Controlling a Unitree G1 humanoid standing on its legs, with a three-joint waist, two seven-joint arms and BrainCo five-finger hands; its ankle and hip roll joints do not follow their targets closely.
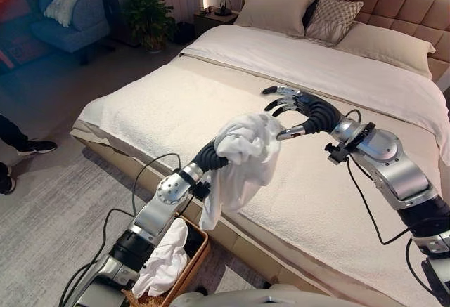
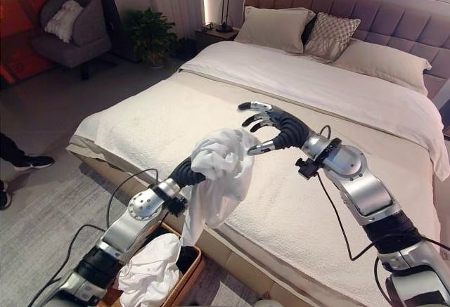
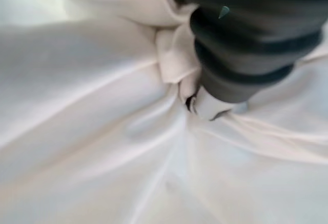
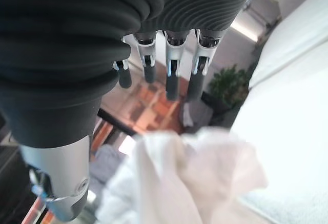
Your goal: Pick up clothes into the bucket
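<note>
The left hand (image 1: 223,154) is buried in a bunched white cotton garment (image 1: 242,159) that it holds up in the air just off the near edge of the wide bed with the cream textured cover (image 1: 162,110). The cloth wraps the hand so thoroughly that I cannot tell how its fingers sit inside it, though the garment hangs from that hand with a long tail drooping down. To finish this step well, I would say the arm needs to swing back and down until the whole bundle, tail included, hangs over the brown woven wicker basket (image 1: 191,268) standing on the floor against the bed's near side. Only then should it let go, so that no loose end drapes over the rim. Another crumpled white cloth (image 1: 165,261) already lies in that basket, so there is less room and a low release looks wise. The left forearm rises steeply from beside the basket toward the bundle. The right hand (image 1: 299,114) hovers over the bed cover just beyond the garment, its fingers (image 4: 173,78) spread and relaxed, the thumb apart, holding nothing, the arm bent and reaching in from the bed's right side.
</note>
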